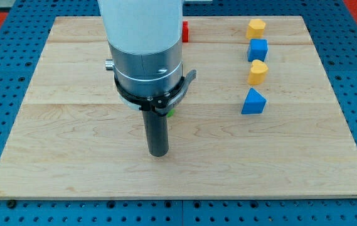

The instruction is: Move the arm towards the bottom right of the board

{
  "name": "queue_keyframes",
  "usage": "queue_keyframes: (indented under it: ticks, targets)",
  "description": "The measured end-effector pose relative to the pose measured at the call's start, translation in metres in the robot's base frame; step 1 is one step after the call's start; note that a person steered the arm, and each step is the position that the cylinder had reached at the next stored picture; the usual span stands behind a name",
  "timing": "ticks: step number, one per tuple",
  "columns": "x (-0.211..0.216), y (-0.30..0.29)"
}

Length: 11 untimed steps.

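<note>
My tip (159, 153) rests on the surface (71, 163), left of centre. No gripper fitted; grasp state cannot be told. Blue triangular block (253, 102) sits well right.

A lab or test bench: a pale wooden board (184, 169) lies on a blue table (2, 69) drilled with rows of holes, with a robot arm (142, 56) above.
</note>
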<state>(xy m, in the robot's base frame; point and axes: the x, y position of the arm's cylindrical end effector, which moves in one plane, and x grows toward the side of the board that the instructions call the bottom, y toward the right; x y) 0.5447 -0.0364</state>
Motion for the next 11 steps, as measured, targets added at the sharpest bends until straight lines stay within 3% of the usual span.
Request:
queue_keyframes:
  ticks: [4,6,7,8,9,10,11]
  targets:
    - [-0.010,0.000]
    - [-0.012,0.045]
    - [0.024,0.051]
    - [0.035,0.102]
    - [0.005,0.221]
    - [-0.026,0.294]
    - [-0.110,0.291]
